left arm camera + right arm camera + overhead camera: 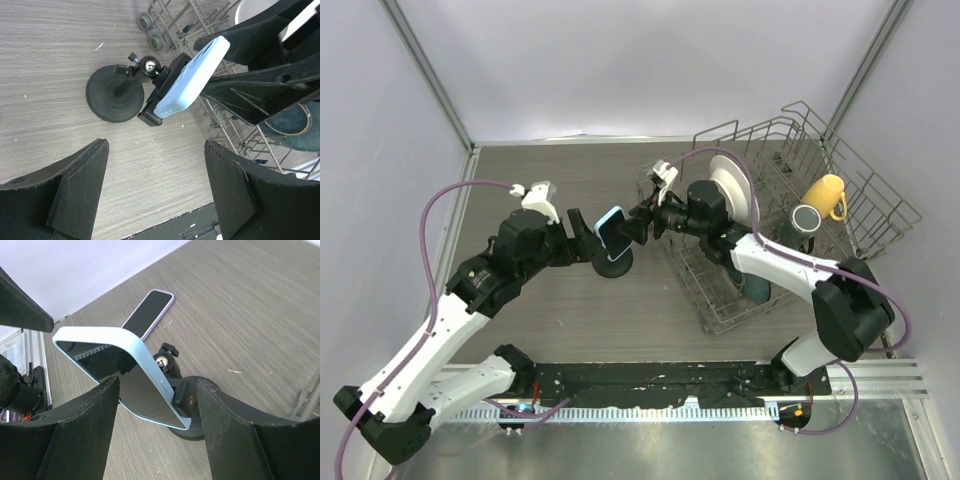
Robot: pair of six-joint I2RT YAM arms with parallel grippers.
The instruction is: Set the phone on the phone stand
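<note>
Left wrist, stand [114, 96] w/ phone [190, 80] clamped

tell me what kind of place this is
Probably a robotics lab test cell: plain white walls enclose the table, two robot arms are bolted to a black rail at its near edge, and a wire dish rack holds a yellow mug.
</note>
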